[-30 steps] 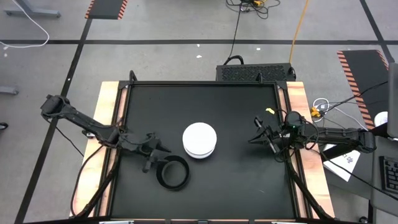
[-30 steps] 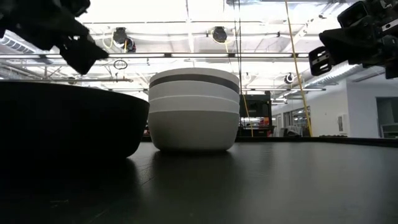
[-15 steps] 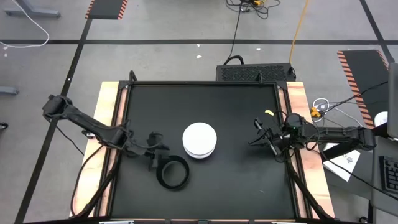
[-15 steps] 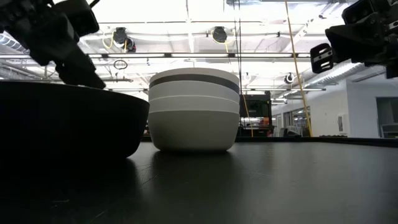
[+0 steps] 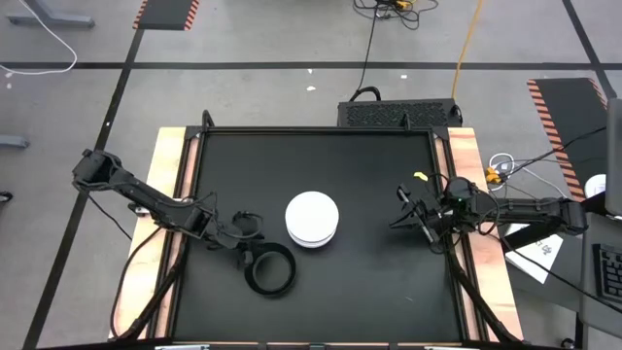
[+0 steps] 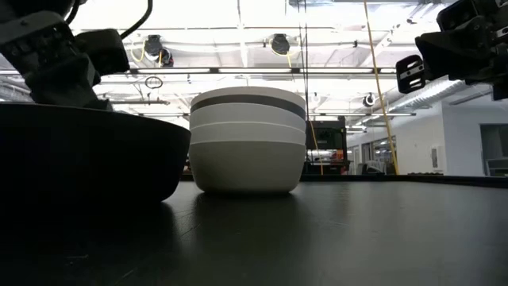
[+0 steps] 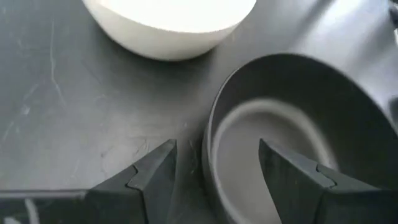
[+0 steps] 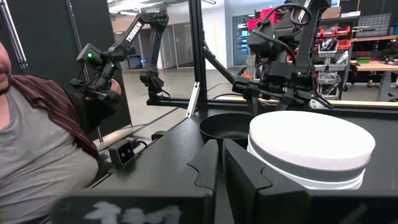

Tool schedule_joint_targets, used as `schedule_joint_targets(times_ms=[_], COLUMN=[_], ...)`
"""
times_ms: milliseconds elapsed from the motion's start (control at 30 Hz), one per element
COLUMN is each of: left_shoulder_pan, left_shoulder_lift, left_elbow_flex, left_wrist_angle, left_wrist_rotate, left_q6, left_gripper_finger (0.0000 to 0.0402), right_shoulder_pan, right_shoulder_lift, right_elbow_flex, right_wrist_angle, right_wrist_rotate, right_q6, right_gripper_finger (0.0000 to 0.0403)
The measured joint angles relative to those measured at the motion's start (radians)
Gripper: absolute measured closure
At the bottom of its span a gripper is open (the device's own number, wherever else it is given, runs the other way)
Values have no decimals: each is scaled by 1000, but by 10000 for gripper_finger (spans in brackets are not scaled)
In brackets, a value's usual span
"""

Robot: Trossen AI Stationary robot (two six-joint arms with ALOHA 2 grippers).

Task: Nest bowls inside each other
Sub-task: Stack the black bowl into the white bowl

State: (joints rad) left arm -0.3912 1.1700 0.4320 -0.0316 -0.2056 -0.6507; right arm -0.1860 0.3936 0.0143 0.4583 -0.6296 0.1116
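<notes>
The black bowl (image 5: 269, 270) stands upright on its base on the black table top, toward the near left. My left gripper (image 5: 251, 251) is open above its far-left rim. In the left wrist view one finger (image 7: 155, 180) stands outside the wall (image 7: 208, 155), and the other finger (image 7: 292, 180) is over the hollow. I see a gap on both sides. A nested stack of white and grey bowls (image 5: 312, 217) sits on the table's middle, right beside the black bowl. My right gripper (image 5: 397, 207) hovers shut to the right of the stack, pointing at it (image 8: 311, 146).
Raised wooden side rails (image 5: 173, 194) border the black top. A black box (image 5: 398, 114) sits just beyond the far edge. A person (image 8: 37, 155) in a grey shirt shows in the right wrist view beyond the table. Bare table top lies between the stack and my right gripper.
My left gripper has moved down and toward the black bowl, turning so that its open fingers now stand astride the bowl's rim. The black bowl and the stack have stayed in place.
</notes>
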Motion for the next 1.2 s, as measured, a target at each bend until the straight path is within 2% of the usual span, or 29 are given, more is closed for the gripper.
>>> schedule_joint_targets(times_ms=[600, 733, 900, 1200], left_shoulder_pan=[0, 0, 0, 0], left_shoulder_lift=[88, 88, 87, 87], left_elbow_flex=[0, 0, 0, 0], left_wrist_angle=[4, 12, 15, 63], left_wrist_rotate=[-32, -32, -34, -35], left_q6=[-14, 25, 66, 121], left_gripper_finger=[181, 247, 380, 396], right_shoulder_pan=[0, 0, 0, 0], right_shoulder_lift=[0, 0, 0, 0], right_elbow_flex=[0, 0, 0, 0], right_wrist_angle=[0, 0, 0, 0], right_wrist_rotate=[0, 0, 0, 0], right_q6=[3, 3, 3, 3], right_gripper_finger=[385, 385, 385, 385])
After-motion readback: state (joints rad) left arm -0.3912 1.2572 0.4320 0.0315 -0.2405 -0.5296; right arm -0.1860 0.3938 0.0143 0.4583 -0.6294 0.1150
